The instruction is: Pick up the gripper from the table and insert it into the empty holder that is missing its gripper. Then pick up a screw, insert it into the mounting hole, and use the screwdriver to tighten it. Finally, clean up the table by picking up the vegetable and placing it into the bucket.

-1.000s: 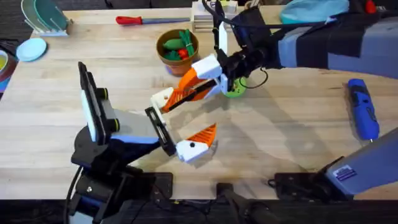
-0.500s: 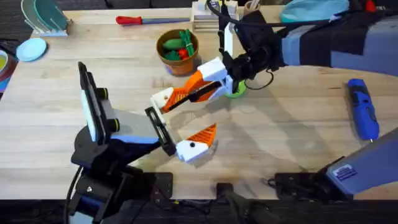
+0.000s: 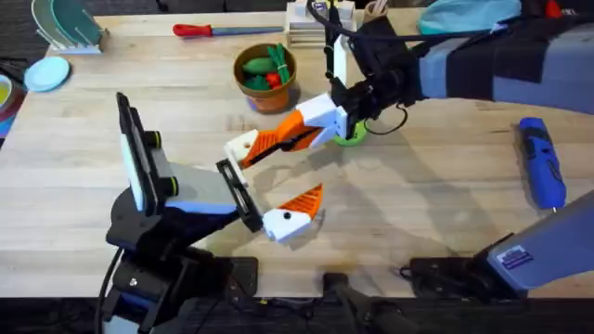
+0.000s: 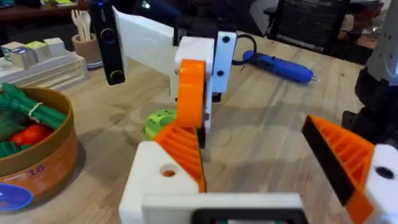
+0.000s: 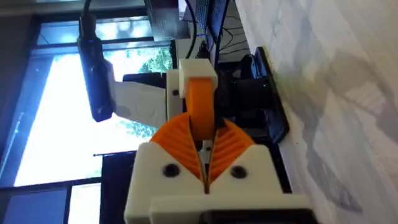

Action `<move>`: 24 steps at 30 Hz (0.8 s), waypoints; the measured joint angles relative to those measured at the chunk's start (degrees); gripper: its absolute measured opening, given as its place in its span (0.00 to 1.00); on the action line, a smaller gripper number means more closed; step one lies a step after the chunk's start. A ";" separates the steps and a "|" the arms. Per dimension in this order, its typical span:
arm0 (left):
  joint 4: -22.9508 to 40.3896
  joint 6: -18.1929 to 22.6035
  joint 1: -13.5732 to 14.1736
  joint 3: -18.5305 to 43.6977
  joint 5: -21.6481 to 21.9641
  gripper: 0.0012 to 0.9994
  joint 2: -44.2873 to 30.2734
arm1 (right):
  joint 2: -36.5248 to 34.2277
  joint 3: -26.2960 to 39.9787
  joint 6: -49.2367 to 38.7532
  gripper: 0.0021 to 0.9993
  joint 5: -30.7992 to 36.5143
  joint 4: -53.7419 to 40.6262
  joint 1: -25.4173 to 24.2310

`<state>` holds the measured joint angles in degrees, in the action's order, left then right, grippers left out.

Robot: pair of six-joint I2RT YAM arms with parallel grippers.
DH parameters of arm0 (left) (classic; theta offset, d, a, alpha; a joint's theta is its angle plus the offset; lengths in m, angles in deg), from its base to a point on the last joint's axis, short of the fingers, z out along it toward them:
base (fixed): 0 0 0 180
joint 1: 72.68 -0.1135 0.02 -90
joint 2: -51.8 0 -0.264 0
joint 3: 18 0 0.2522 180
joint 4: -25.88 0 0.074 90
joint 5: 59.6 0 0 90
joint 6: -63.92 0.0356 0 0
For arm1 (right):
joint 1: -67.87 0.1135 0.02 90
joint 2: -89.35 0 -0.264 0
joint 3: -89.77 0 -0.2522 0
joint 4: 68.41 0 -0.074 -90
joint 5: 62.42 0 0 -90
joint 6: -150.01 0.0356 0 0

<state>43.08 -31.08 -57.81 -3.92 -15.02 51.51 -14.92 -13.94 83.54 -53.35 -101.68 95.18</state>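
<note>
Orange ribbed pads of the right gripper (image 3: pixel 290 133) are pressing together, pinching the orange gripper piece (image 3: pixel 267 144) by its tip, and I'm watching that arm reaching across the middle of the table (image 3: pixel 436 213) to do it. The piece's other end is lying against the white holder (image 3: pixel 241 146) on the left arm, right at the tip of the right jaws; whether it is fully seated I cannot tell. In the left wrist view the piece (image 4: pixel 185 146) is sitting on the holder (image 4: pixel 155 180), with the right arm's fingers (image 4: pixel 191 93) coming down onto it.

The left gripper (image 3: pixel 271 181) is standing spread wide, the holder forming one side and its fitted orange finger (image 3: pixel 306 199) the other, nothing between them.

Just behind the right jaws a green disc (image 3: pixel 352 138) is lying flat. The brown-orange bucket (image 3: pixel 266 93), holding green and red vegetables, is sitting near those jaws. The blue screwdriver (image 3: pixel 541 163) is lying well apart from both jaws.
</note>
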 joint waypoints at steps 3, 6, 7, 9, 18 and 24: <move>-0.02 -0.04 -0.02 0.00 0.69 0.99 0.00 | 0.00 0.00 0.04 0.01 0.55 0.00 0.59; -0.02 -0.08 -0.02 0.00 1.41 0.99 -0.02 | 0.00 0.00 0.11 0.01 1.07 0.28 0.96; -0.02 -0.17 -0.02 0.00 1.55 0.99 0.00 | 0.00 0.00 0.26 0.01 1.32 0.39 1.01; -0.02 -0.26 -0.02 0.00 1.66 0.99 -0.02 | 0.00 0.00 0.55 0.01 1.74 0.79 1.03; -0.13 -0.24 -0.24 0.00 3.16 0.99 -0.02 | 0.00 0.00 5.18 0.01 3.54 8.35 1.25; -0.13 -0.28 -0.24 0.00 3.58 0.99 0.00 | 0.00 0.00 6.95 0.01 4.55 9.60 1.29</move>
<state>42.95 -31.36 -58.05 -3.92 -11.44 51.51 -14.92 -13.94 90.49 -48.80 -92.09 96.47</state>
